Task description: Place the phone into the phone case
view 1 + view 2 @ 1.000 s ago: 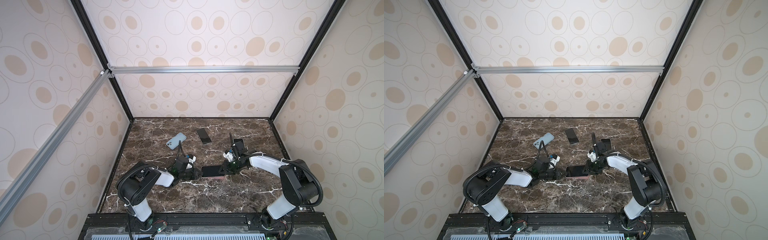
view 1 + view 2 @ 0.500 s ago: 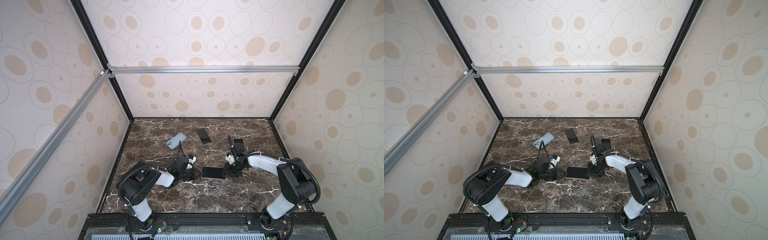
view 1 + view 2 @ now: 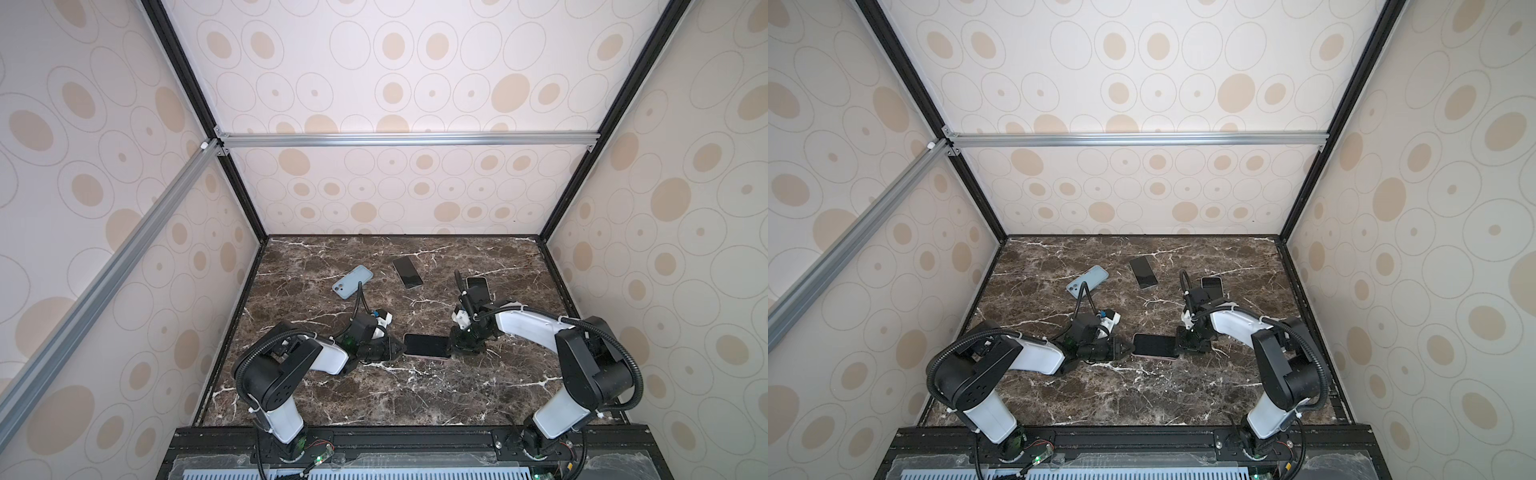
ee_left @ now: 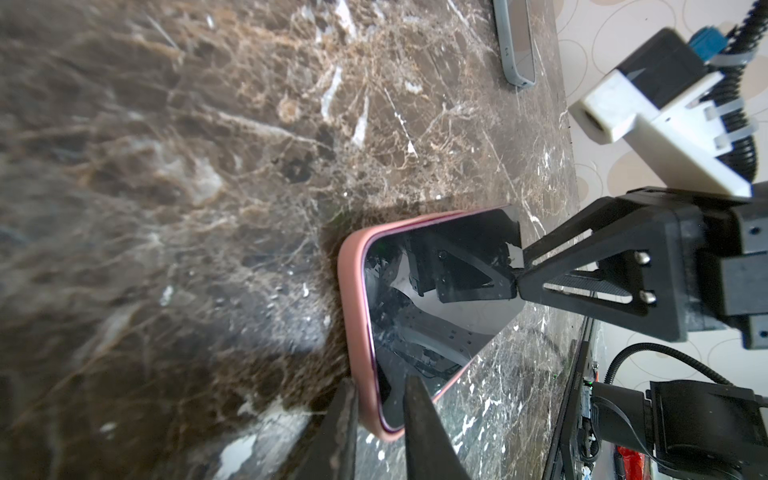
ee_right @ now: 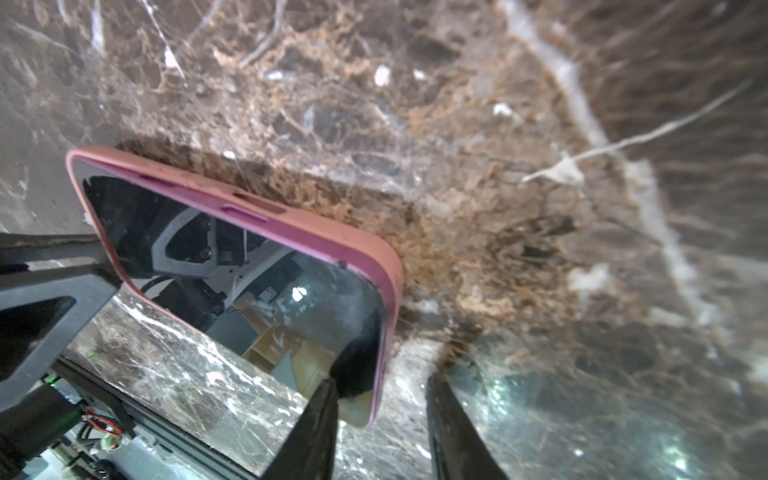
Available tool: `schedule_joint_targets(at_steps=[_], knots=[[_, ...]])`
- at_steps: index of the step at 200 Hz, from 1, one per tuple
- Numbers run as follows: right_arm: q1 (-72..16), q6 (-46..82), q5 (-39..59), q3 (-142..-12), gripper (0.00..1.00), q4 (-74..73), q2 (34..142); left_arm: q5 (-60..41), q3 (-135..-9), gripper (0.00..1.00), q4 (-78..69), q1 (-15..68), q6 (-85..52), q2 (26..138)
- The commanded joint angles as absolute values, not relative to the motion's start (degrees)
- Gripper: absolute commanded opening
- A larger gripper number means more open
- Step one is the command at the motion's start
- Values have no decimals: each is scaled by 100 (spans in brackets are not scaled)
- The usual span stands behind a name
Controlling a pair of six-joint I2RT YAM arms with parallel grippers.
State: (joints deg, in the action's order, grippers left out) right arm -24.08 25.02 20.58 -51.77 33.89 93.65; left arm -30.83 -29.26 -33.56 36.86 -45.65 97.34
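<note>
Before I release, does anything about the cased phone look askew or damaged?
Yes, the phone looks not fully seated. The phone lies screen-up in the pink case, rim wrapping only the left gripper's end, no cracks visible. The left gripper pinches one end; the right gripper straddles the other, open.

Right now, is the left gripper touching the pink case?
Touching: the left wrist view shows the left gripper pinching the pink case at its corner.

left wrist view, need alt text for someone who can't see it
A phone with a dark screen sits in a pink case on a brown marble table, with the left gripper pinching its near end. The right gripper meets the far end, and a grey-edged device lies farther off on the table.
</note>
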Motion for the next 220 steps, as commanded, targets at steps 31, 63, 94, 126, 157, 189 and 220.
schedule_joint_targets(at_steps=[31, 63, 94, 126, 157, 189, 220], knots=[[-2481, 2446, 2047, -5236, 25, 3438, 9461, -3370, -2836, 20, -3516, 3769, -4668, 9665], [-2515, 2426, 2115, -5304, 21, 3377, 9588, -3413, -2703, 20, -3531, 3775, -4695, 9536], [-2570, 2385, 2223, -5412, 19, 3337, 9728, -3472, -2639, 20, -3659, 3805, -4720, 9621], [-2632, 2373, 2322, -5496, 19, 3285, 9832, -3504, -2628, 19, -3837, 3831, -4808, 9703], [-2671, 2373, 2348, -5565, 19, 3269, 9918, -3511, -2621, 19, -3867, 3845, -4831, 9694], [-2682, 2374, 2224, -5565, 19, 3266, 9873, -3512, -2610, 19, -3798, 3857, -4811, 9587], [-2683, 2342, 2050, -5691, 19, 3345, 9861, -3473, -2604, 20, -3664, 3853, -4748, 9488]])
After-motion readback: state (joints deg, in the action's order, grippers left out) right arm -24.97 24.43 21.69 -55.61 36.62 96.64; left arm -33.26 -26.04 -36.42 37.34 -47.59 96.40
